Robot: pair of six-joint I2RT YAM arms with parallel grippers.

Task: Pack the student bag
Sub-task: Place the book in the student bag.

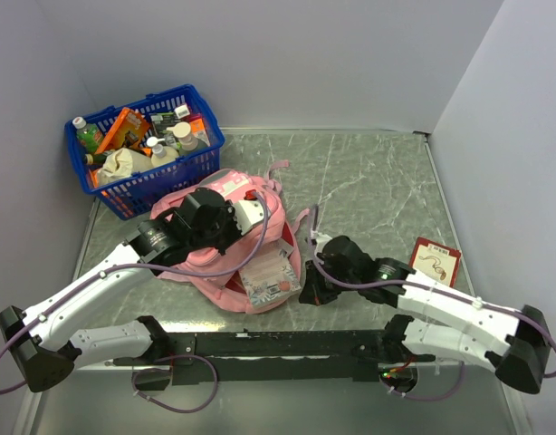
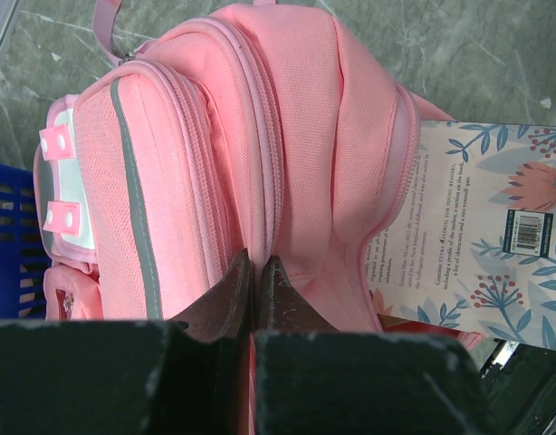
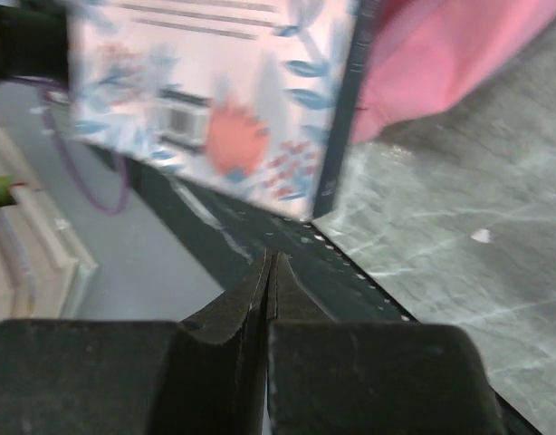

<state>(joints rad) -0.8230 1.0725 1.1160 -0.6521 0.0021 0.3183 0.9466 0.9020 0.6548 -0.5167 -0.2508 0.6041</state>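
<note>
The student bag is a soft pink backpack lying on the table's left half, with its grey stripe and white patches facing the left wrist camera. A book with a floral cover sticks out of the bag's near side. My left gripper sits on top of the bag, shut on a fold of its pink fabric by a zip seam. My right gripper is shut and empty. It hovers over the marble table just right of the book, not touching it.
A blue plastic basket with bottles and packets stands at the back left, close to the bag. A small red book lies on the right of the marble table. The black base rail runs along the near edge.
</note>
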